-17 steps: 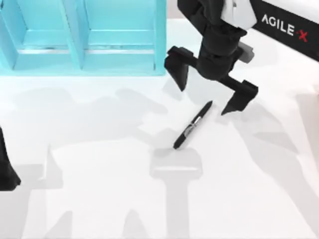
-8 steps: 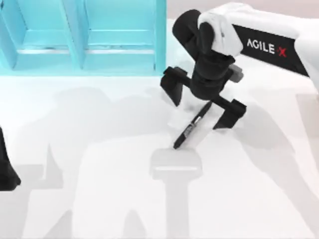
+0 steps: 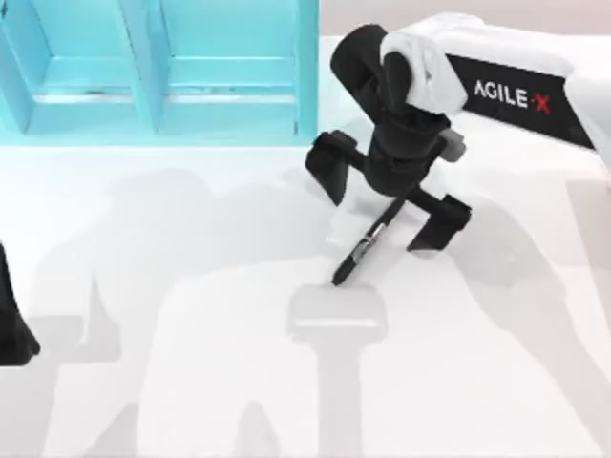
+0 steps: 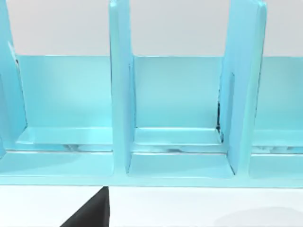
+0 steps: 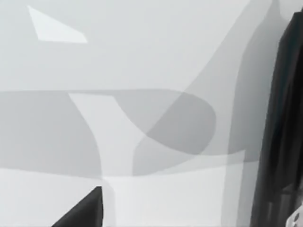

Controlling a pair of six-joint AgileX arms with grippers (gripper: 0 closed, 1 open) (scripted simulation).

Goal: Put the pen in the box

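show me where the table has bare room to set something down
Free: the white table in front of the light blue compartment box, between the parked left arm and the slim black pen. Crowded: around the pen, where the right gripper straddles it, fingers open.

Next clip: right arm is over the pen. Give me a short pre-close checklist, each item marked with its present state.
1. Right gripper open: ok, the fingers are spread wide.
2. Fingers straddle the pen: ok in the top view, one finger on each side of its upper end.
3. Gripper low enough to pinch the pen: cannot tell, the height is unclear from above.
4. Pen lying flat on the table, untouched: ok, it lies diagonally with no contact seen.
5. Box compartments free to receive it: ok, the turquoise slots look empty.
6. Left arm out of the way: ok, parked at the table's left edge.
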